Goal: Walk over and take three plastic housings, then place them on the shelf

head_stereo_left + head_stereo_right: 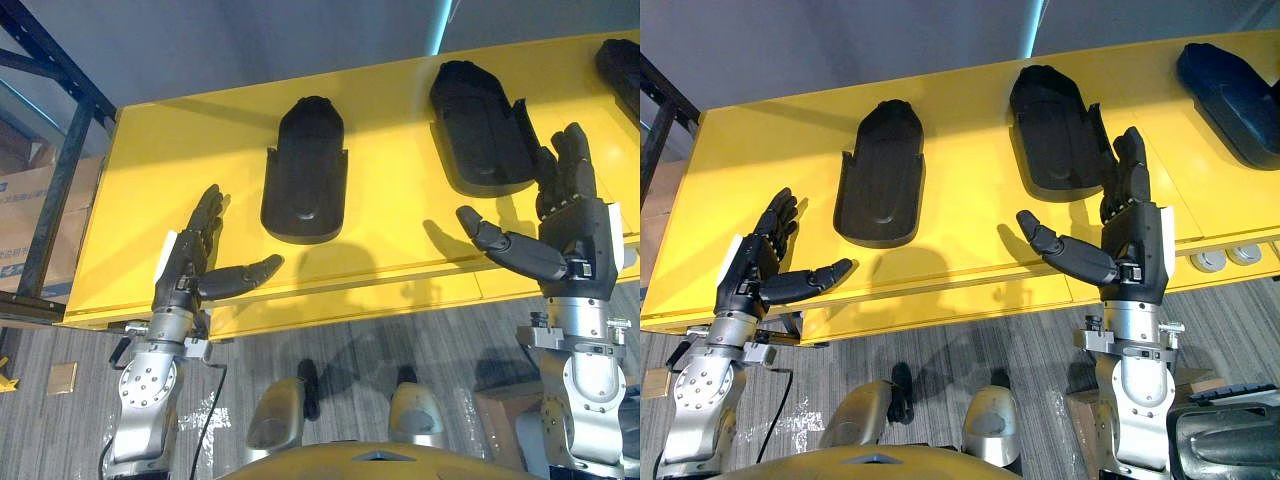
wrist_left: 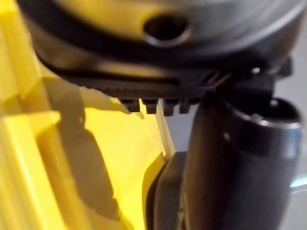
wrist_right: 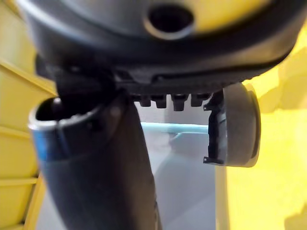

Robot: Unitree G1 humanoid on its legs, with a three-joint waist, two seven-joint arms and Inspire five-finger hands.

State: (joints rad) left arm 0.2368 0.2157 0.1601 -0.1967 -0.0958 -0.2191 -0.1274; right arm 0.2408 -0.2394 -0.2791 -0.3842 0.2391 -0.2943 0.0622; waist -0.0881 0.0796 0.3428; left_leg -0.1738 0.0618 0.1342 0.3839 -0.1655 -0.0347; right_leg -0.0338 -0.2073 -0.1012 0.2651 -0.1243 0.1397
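Far left, a dark metal rack (image 1: 62,140) with a cardboard box (image 1: 22,215) behind it; grey carpet floor (image 1: 400,345) below. A yellow table (image 1: 400,235) runs across the view.

Left hand (image 1: 180,262) over the table's near left edge; released, fingers straight and pointing away from the robot, thumb stuck out toward the right, nothing in it. Just right of it and apart from it, the first black plastic housing (image 1: 305,170) lies flat on the table, hollow side up, rounded end away from the robot.

Second black plastic housing (image 1: 478,120) lies further right and further back, also flat, angled a bit.

Right hand (image 1: 580,225) is near the table's front edge, released as well; fingers straight up, thumb stretched out to the left, holding nothing. Its fingertips (image 1: 565,150) overlap the near right corner of the second housing in the head views; can't tell if they touch.

Third plastic housing (image 1: 1230,90), dark bluish, lies at the far right of the table, well apart from the hand. Two small round silver parts (image 1: 1225,258) sit at the table's front right edge.
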